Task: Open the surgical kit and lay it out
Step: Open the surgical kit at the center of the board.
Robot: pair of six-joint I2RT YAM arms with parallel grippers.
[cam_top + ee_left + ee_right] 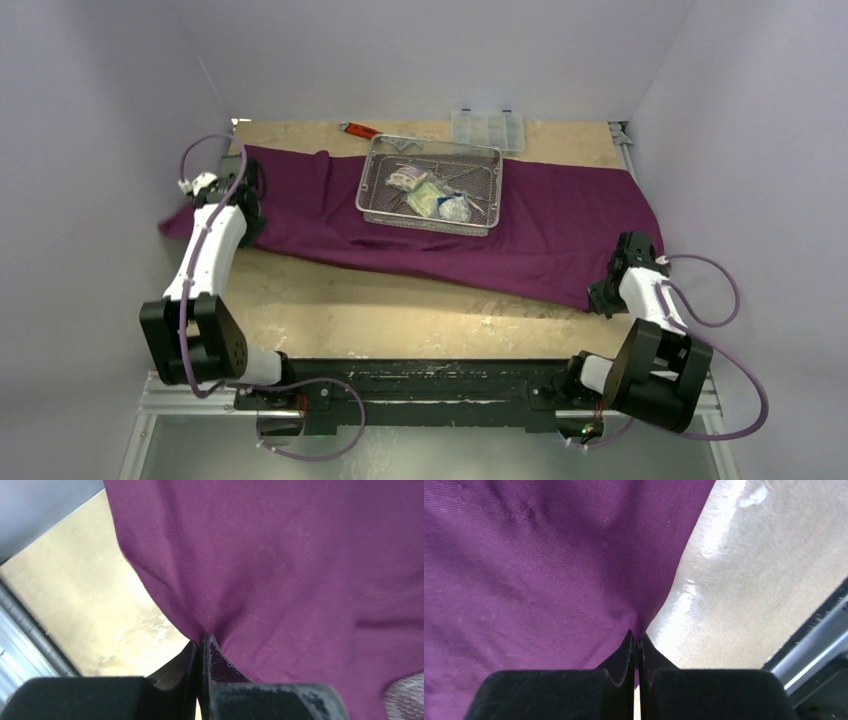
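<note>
Top external view. A dark-purple cloth lies spread across the far half of the table, a pale, speckled board. The fabric is matte and soft, with shallow folds, and its near edge runs slantwise from left to right. A rectangular tray of silver wire mesh sits on the cloth near the centre. In it are small clear packets, crinkled, with pale contents. Thin steel tools lie on the mesh floor, too small to tell apart. Behind the tray, on bare board, stands a clear plastic box with compartments. A wrench with a red handle lies just left of it. The left gripper is at the cloth's left end and the right gripper at its near right corner.

Left wrist view. The left gripper has its black fingers pressed together on a pinch of cloth. Creases fan out from the pinch, and a fine twill weave shows. Glossy board lies to the left.

Right wrist view. The right gripper is likewise clamped on the cloth at its edge. The fabric is drawn into a small peak at the fingertips. Shiny board lies to the right.
</note>
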